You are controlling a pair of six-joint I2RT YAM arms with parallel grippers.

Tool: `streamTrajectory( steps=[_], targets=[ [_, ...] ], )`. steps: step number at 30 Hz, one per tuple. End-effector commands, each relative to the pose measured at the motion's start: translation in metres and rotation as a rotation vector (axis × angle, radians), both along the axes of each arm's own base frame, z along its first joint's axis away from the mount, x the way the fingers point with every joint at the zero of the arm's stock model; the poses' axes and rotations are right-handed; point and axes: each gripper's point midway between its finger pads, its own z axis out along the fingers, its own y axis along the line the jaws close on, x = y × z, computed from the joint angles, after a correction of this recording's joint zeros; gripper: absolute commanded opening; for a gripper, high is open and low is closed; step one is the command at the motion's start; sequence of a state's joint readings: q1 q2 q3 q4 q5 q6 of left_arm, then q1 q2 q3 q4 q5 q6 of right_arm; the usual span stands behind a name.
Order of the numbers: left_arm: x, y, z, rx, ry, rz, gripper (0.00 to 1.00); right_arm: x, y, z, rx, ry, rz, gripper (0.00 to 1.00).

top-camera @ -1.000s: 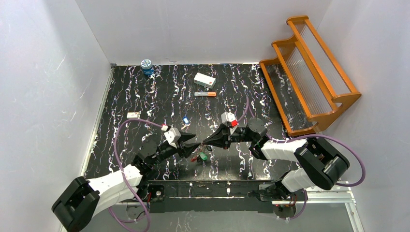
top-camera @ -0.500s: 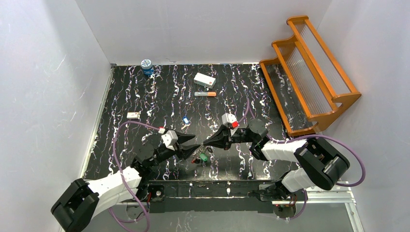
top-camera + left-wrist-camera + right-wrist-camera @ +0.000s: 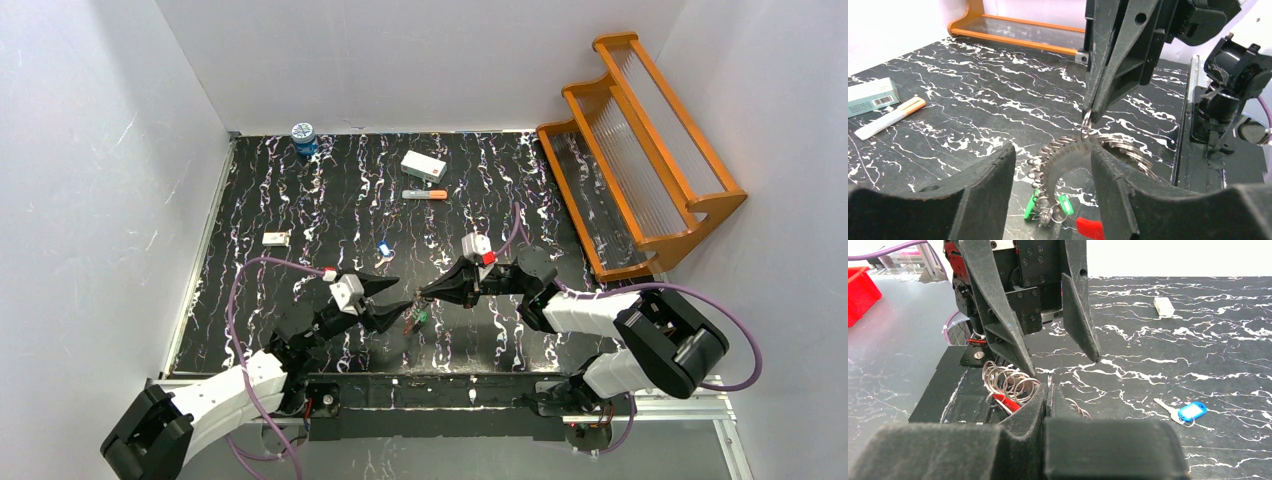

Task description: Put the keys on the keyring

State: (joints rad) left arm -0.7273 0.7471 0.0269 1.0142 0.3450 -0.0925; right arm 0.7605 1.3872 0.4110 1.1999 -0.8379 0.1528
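The keyring (image 3: 1073, 150) is a metal loop strung with several small rings, with green tags (image 3: 1064, 204) and a red piece (image 3: 1090, 227) at its low end. My right gripper (image 3: 422, 293) is shut on the top of the loop and holds it well above the table. The right wrist view shows the rings (image 3: 1008, 380) beside its closed fingertips (image 3: 1048, 390). My left gripper (image 3: 1053, 195) is open, with the loop standing between its jaws. One blue-headed key (image 3: 1188, 412) lies loose on the table (image 3: 384, 250), beyond both grippers.
An orange-tipped marker (image 3: 425, 194) and a white box (image 3: 423, 165) lie at the back centre. A blue jar (image 3: 303, 137) stands in the back left corner and a small white block (image 3: 275, 238) lies at the left. A wooden rack (image 3: 640, 150) fills the right side.
My left arm has drawn back a little toward the near edge and its jaws have spread wider. The right gripper still holds the keyring in nearly the same place.
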Motion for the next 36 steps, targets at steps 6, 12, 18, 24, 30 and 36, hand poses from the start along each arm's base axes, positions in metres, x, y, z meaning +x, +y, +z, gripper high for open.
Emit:
streamTrajectory(
  steps=[6,12,18,24,30,36],
  targets=[
    [-0.012,-0.012,0.011,0.03,-0.044,-0.105,0.57,0.003,0.0,0.02,0.052,-0.081,-0.008,0.01],
    [-0.002,-0.015,0.018,0.027,-0.042,-0.076,0.42,-0.001,0.001,0.018,0.045,-0.065,0.022,0.01],
    [-0.002,-0.023,0.02,0.033,-0.034,-0.114,0.32,-0.001,0.002,0.018,0.046,-0.061,0.025,0.01],
    [-0.006,-0.026,0.02,0.033,-0.031,-0.147,0.23,-0.001,0.002,0.016,0.04,-0.054,0.032,0.01],
    [-0.007,-0.027,0.024,0.026,-0.044,-0.152,0.0,0.002,0.003,0.013,0.028,-0.044,0.018,0.01],
    [-0.004,-0.027,0.023,0.047,-0.053,-0.14,0.0,0.013,0.003,0.008,-0.007,-0.014,-0.052,0.2]
  ],
)
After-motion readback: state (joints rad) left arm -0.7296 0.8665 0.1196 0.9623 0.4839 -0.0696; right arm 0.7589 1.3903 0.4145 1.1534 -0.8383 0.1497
